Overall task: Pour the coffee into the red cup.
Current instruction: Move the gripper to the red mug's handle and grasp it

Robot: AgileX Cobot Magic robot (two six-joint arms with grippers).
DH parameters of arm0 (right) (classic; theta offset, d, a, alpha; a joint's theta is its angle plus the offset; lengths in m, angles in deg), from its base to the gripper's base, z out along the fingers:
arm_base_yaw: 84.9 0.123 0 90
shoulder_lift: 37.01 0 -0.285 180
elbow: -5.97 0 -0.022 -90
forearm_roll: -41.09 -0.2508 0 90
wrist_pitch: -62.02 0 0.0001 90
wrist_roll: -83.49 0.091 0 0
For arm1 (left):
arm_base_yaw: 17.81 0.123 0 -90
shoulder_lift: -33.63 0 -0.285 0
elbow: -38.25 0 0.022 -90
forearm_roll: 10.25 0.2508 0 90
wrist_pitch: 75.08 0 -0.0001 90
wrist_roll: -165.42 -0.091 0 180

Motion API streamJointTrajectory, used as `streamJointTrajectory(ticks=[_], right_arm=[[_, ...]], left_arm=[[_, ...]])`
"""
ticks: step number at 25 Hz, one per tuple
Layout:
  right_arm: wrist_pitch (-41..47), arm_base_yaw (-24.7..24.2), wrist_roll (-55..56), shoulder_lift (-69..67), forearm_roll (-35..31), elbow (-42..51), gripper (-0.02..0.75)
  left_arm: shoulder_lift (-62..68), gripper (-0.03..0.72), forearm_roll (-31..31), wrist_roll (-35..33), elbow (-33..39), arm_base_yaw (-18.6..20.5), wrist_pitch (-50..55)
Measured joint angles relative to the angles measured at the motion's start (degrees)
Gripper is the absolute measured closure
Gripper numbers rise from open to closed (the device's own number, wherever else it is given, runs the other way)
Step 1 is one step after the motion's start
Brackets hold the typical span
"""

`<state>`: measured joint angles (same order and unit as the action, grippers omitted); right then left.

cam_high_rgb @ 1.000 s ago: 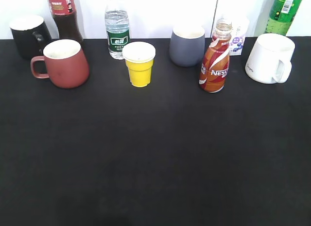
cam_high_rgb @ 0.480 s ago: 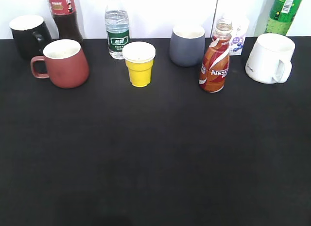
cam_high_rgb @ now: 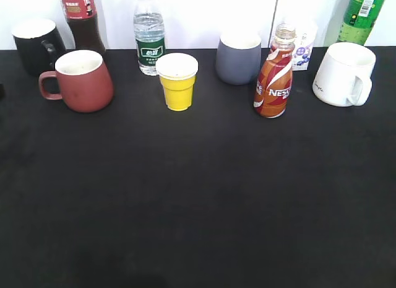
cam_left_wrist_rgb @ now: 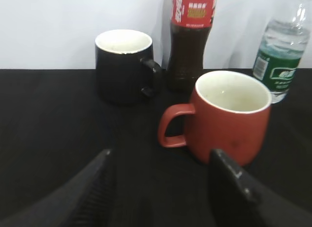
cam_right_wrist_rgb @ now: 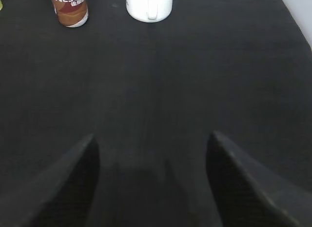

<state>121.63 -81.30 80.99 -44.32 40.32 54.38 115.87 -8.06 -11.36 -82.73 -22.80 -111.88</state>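
Since both grippers — left gripper [cam_left_wrist_rgb: 161, 188], right gripper [cam_right_wrist_rgb: 151, 178] — hang spread and empty, only the left one's reach has begun; next, grasp the coffee [cam_high_rgb: 273, 80], carry it to the red cup [cam_high_rgb: 83, 80].

A black, matte table surface [cam_high_rgb: 198, 195] fills most of the exterior view, from 6 o'clock up to a straight back edge near 12 o'clock. Behind that edge stands a plain white wall [cam_high_rgb: 198, 15], running from 9 o'clock to 3 o'clock, with a thin vertical seam just right of centre. The light is even and soft, leaving only faint shadows on the dark surface. The left wrist view shows the same white wall [cam_left_wrist_rgb: 73, 27] above the black top.
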Motion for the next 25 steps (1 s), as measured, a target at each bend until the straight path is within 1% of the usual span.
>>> streamJointTrajectory(ticks=[2, 4, 8, 12, 21, 25], right_arm=[[0.0, 0.0, 0.0, 0.0, 0.0, 0.0, 0.2], [0.0, 0.0, 0.0, 0.0, 0.0, 0.0, 0.2], [0.0, 0.0, 0.0, 0.0, 0.0, 0.0, 0.2], [0.0, 0.0, 0.0, 0.0, 0.0, 0.0, 0.2], [0.0, 0.0, 0.0, 0.0, 0.0, 0.0, 0.2], [0.0, 0.0, 0.0, 0.0, 0.0, 0.0, 0.2]], left_arm=[[5.1, 0.247, 2.4, 0.0, 0.0, 0.0, -5.2], [10.3, 0.249, 2.7, 0.0, -0.1, 0.0, -10.7], [18.2, 0.25, 2.9, 0.0, -2.5, 0.0, -15.5], [25.3, 0.252, 2.9, 0.0, -9.2, 0.0, -16.0], [34.1, 0.253, 1.8, 0.0, -19.4, 0.1, -15.3], [37.7, 0.264, 1.8, 0.0, -22.5, 1.7, -14.8]])
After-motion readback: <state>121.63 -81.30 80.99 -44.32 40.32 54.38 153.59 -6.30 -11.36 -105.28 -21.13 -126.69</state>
